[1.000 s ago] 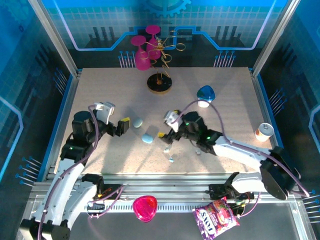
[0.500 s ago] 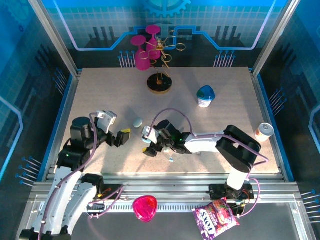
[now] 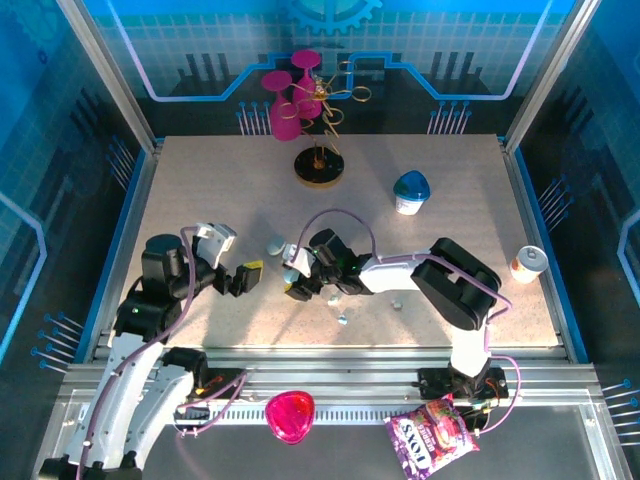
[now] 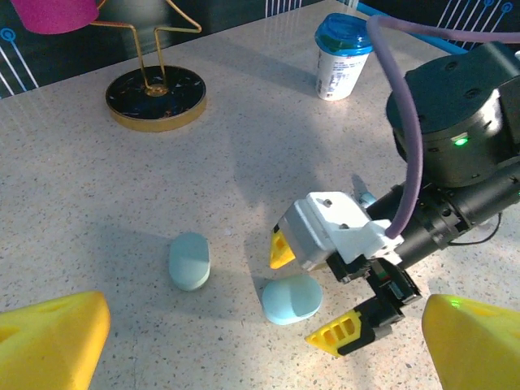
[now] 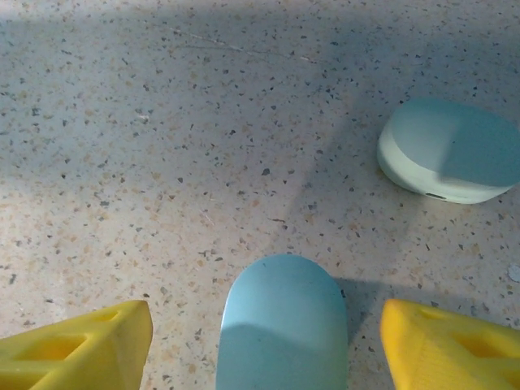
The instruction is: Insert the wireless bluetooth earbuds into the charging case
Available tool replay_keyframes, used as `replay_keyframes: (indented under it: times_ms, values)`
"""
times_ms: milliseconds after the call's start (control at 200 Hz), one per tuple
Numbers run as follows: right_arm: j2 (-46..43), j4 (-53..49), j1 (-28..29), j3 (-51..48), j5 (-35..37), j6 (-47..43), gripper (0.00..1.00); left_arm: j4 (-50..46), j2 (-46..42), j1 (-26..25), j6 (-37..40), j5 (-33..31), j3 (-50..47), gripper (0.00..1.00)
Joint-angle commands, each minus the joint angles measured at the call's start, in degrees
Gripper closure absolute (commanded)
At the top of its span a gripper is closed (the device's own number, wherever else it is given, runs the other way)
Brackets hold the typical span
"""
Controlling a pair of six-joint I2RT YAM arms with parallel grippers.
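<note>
Wireless bluetooth earbuds (image 3: 342, 319), two that I can make out, lie loose on the speckled table (image 3: 200, 180) close to its front edge. They are tiny pale specks, well apart from each other, resting on the bare surface. Nearer than them, on the metal ledge by the arm bases, sit a pink heart-shaped dish (image 3: 290, 415) and a purple candy bag (image 3: 432, 437).

Just beyond the buds, the right gripper (image 3: 296, 283) reaches across toward the left side and hangs low over a light blue charging case (image 4: 291, 298). Its yellow fingers are spread, one on each side of the case with a gap on both sides, gripping nothing. The right wrist view shows the case lying shut between the tips. The left gripper (image 3: 245, 277) hovers just left of it, facing it, its fingers also spread wide and empty.

A little farther back and to the left lies a second case (image 4: 189, 260), paler, lid shut, apart from the first. Off at the right rim stands a small can (image 3: 528, 263). Farther on, right of centre, a white cup with a blue lid (image 3: 410, 190) stands upright. At the back, a round dark base (image 3: 319, 167) carries a gold wire stand holding pink glasses (image 3: 285, 110).
</note>
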Motion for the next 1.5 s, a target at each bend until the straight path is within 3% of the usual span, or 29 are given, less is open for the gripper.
replay_keyframes:
  times_ms: [0,245,755,876,1231,1366,1496]
  values:
    - [1.6,-1.3,-0.9,1.7,-0.6,-2.5,0.28,-1.1,-0.5,-0.3,1.0,1.8,-0.5,0.01]
    - [2.7,-3.2,-1.8,1.3,-0.8,-3.6,0.31,-1.8,-0.5,-0.3,1.5,1.1,0.1,0.01]
    - [2.2,-3.3,-2.3,0.0,-1.6,-4.7,0.55,-1.4,-0.4,-0.3,0.5,1.2,0.0,0.00]
    - [1.1,-3.9,-2.3,-0.3,-1.7,-4.8,0.57,-1.5,-0.4,-0.3,0.5,1.3,0.1,0.01]
    - [-15.1,-8.7,-4.8,-4.6,-3.9,-2.4,0.58,4.0,0.4,-1.4,-0.4,7.0,-0.7,0.01]
    - [-23.1,-15.2,-7.6,-4.7,-6.6,-2.2,0.60,5.3,2.9,-3.7,1.8,9.6,-0.3,0.01]
    - [-30.2,-23.3,-10.2,-2.9,-8.9,-3.9,0.60,13.2,5.8,-8.2,0.4,11.2,-1.3,0.01]
